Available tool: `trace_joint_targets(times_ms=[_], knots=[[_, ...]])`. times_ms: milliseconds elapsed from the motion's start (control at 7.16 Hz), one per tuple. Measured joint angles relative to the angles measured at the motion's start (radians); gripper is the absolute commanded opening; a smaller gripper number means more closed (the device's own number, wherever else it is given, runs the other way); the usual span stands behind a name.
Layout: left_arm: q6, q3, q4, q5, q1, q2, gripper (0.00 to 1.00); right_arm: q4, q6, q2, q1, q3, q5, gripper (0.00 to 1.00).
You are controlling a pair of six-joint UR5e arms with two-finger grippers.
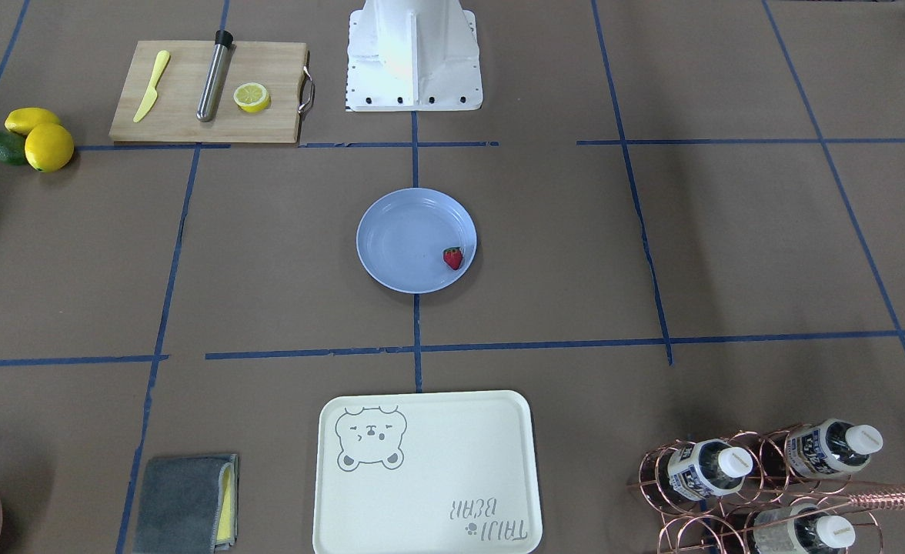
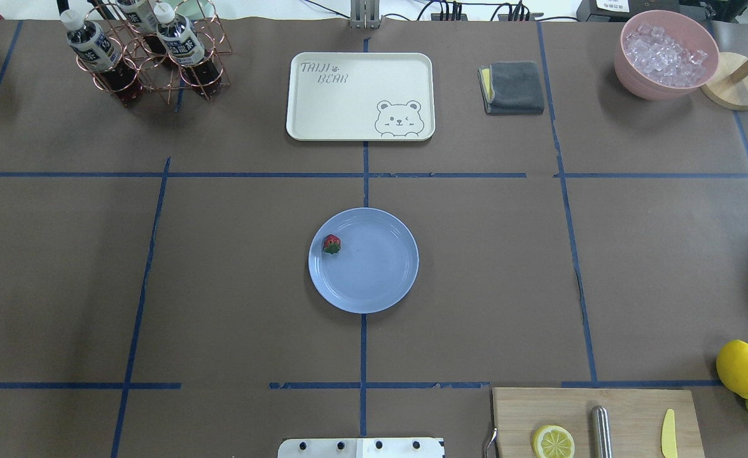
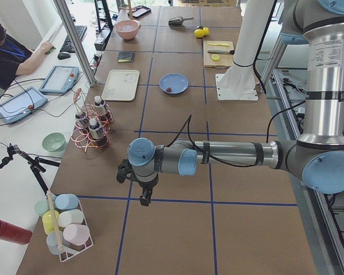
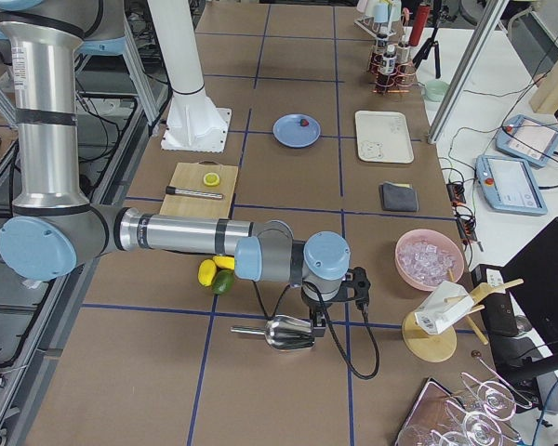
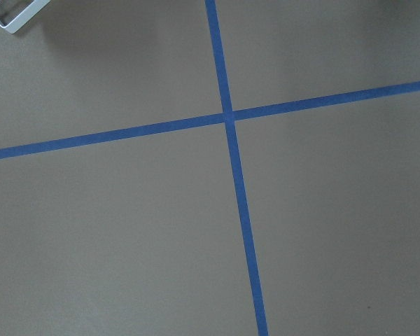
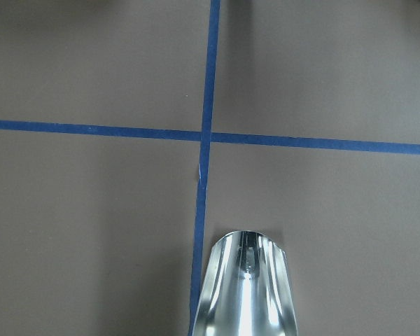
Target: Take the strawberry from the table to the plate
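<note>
At the counter's [image 1: 729, 246] middle, front view, the strawberry [image 1: 452, 258] lies in the plate [image 1: 402, 231], beside its rim. Side views: left end effector [image 3: 143, 197] and right end effector [image 4: 314, 322] hang far from it (how wide, I cannot tell).

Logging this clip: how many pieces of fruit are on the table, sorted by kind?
Strawberry, on the plate: 1
Whole lemon: 2
Lemon half, on the cutting board: 1
Dark green fruit: 1
Total: 5
</note>
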Motion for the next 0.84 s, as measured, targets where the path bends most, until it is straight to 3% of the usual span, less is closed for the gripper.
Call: trace_joint_targets(times_ms=[838], knots=[[-0.086, 0.007, 0.001, -0.002, 0.0, 0.003, 1.0, 0.001, 0.002, 0.002, 0.003, 0.003, 0.002, 1.0]])
